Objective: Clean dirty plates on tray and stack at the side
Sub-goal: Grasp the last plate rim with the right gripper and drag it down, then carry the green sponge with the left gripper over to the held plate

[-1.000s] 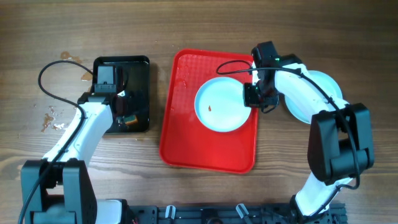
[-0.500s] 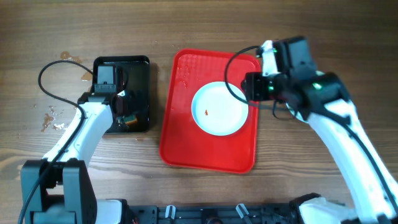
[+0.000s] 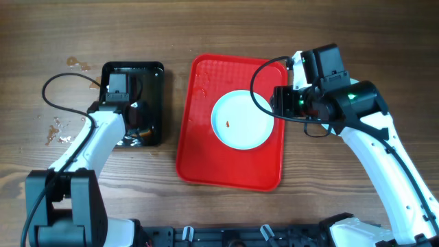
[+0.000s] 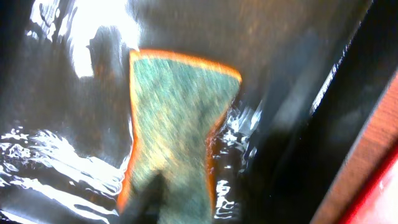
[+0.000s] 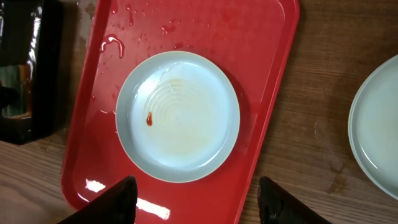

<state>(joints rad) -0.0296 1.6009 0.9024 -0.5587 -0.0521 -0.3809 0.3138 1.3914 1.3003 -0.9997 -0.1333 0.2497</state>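
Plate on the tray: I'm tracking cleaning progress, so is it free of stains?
No, the plate bears a small reddish spot left of its centre.

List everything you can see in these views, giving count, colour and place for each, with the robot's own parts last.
tray: one, red, mid-table, droplets at one end
plate: one, pale blue, on the tray, with a small red-brown stain
second plate: at least one, pale blue, on the table right of the tray, partly cut off
black tray: one, left of the tray, wet
sponge: one, green with orange edge, in the black tray
table: one, brown wood, marks at its left
left pincer: one, in the black tray, open or shut unclear
right pincer: one, open, empty, above the tray
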